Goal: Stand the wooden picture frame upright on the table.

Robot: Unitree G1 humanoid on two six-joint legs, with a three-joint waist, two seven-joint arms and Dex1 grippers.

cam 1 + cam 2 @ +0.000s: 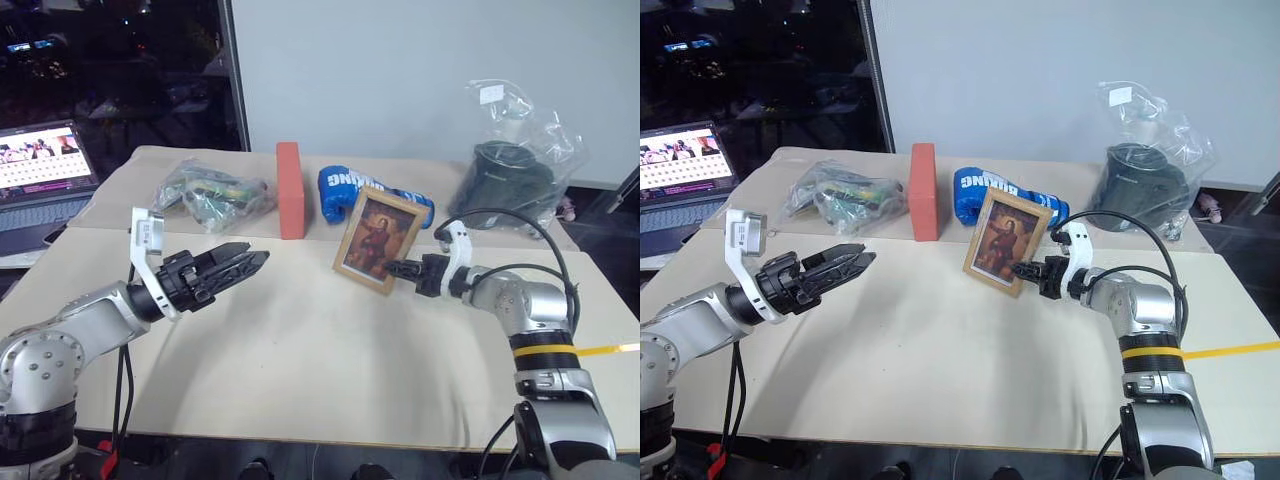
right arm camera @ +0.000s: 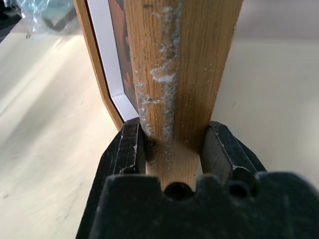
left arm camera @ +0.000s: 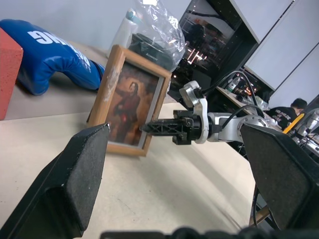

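Wooden picture frame (image 1: 378,240) upright near mid-tabletop (image 1: 300,350), tilted, side edge pinched in right gripper (image 1: 392,268) jaws. Left gripper (image 1: 250,262) jaws wide apart, empty, well clear. Risk on release: toppling if fold-out stand not braced behind.

The right gripper (image 1: 392,268) reaches in from the right, roughly level, its fingers (image 2: 130,149) clamped on the side edge of the wooden picture frame (image 1: 378,240). The left gripper (image 1: 248,262) hovers apart, fingers (image 3: 75,179) spread wide, holding nothing.
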